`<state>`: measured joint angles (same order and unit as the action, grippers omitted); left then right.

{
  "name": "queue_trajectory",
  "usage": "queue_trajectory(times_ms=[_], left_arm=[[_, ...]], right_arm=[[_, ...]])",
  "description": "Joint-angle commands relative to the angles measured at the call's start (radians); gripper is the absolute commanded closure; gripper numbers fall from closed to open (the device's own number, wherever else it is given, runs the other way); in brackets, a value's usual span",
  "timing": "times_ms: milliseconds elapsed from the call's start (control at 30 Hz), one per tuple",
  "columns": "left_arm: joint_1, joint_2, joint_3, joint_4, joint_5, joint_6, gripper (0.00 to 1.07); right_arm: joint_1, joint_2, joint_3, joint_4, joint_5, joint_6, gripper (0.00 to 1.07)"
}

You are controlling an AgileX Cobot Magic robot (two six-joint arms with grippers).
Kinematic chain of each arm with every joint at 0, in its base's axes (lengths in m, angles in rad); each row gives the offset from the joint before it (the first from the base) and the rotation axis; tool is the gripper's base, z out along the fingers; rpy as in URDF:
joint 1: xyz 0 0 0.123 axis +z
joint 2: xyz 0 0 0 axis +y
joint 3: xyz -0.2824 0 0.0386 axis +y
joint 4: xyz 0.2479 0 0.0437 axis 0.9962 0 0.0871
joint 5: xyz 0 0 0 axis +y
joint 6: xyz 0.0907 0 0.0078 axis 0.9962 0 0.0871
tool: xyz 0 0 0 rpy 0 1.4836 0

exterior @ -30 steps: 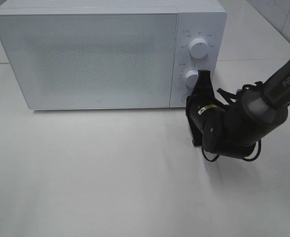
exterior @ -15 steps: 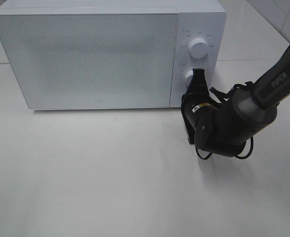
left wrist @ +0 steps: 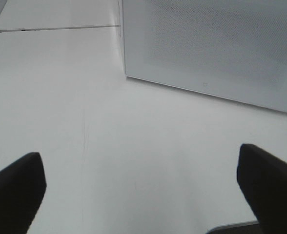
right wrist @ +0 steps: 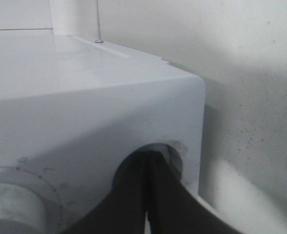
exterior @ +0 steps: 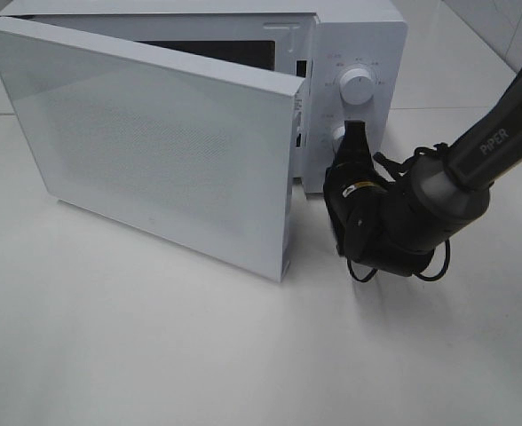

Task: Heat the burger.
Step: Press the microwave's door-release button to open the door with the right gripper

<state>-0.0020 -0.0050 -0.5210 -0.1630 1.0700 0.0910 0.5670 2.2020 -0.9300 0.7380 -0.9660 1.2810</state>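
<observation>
The burger is out of view in every frame. The white microwave (exterior: 359, 35) stands at the back of the table, and its door (exterior: 154, 151) hangs partly swung out on its left hinge. A dark slit of the cavity shows above the door. My right gripper (exterior: 354, 135) is shut, with its tips pressed against the round button (right wrist: 176, 155) low on the control panel, as the right wrist view (right wrist: 147, 161) shows close up. My left gripper (left wrist: 143, 183) is open over bare table, with nothing between its fingers (left wrist: 16, 187), and faces the swung door (left wrist: 212, 44).
Two white knobs, upper (exterior: 357, 86) and lower (exterior: 337, 136), sit on the panel above the right gripper. The dark right arm (exterior: 438, 191) reaches in from the right edge. The white tabletop (exterior: 199, 346) spreads in front of the microwave. The door's free edge (exterior: 288, 222) juts toward the front.
The microwave door, closed a second ago, has popped open and swung outward. The right gripper has pushed slightly further in against the panel's lower button.
</observation>
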Motion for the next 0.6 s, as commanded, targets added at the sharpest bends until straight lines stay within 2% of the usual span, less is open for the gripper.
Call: queue_trajectory(times_ms=[33,400,600], left_arm=[[0.003,-0.006,0.004,-0.002,-0.003,-0.003,0.06],[0.003,-0.006,0.004,-0.002,-0.003,-0.003,0.06],[0.003,-0.006,0.004,-0.002,-0.003,-0.003,0.06]], right_arm=[[-0.044,0.003,-0.076,-0.088,-0.144,-0.009,1.07],[-0.040,-0.028,-0.043,-0.052,-0.124,-0.015,1.07],[-0.040,-0.062,-0.040,-0.052,-0.028,-0.008,1.07]])
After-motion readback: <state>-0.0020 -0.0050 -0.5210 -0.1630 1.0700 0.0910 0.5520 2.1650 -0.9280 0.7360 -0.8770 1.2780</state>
